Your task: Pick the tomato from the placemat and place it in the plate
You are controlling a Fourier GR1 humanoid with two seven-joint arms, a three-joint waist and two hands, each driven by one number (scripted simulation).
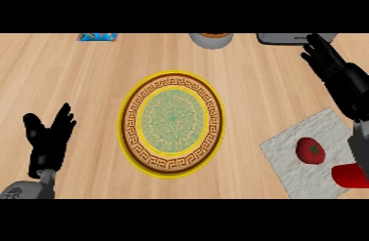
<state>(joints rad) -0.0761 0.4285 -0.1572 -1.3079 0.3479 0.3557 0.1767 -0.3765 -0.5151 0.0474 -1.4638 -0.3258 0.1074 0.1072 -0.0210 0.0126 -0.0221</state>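
Your right hand is up at the far right of the counter, fingers stretched out and relaxed, nothing in its grasp. It sits well beyond the tomato, near the top edge, with its fingertips just below a grey object that is cut off by the frame. The dark forearm runs down the right edge toward you, crossing the corner of the placemat.

Below that hand, the tomato sits on the white placemat, untouched, red with a small green mark on top. The placemat lies tilted at the lower right, and a red shape shows at its near right edge, partly cut off; you cannot tell what it is.

Moving left, the plate stands in the middle of the wooden counter, yellow rim, brown patterned band, pale green centre, with nothing on it. It lies just beside the placemat, not touching.

Your left hand rests at the lower left, fingers up and open, holding nothing, well apart from the plate.

Along the far edge you have a blue packet at the left and a grey bowl above the plate, both partly cut off.
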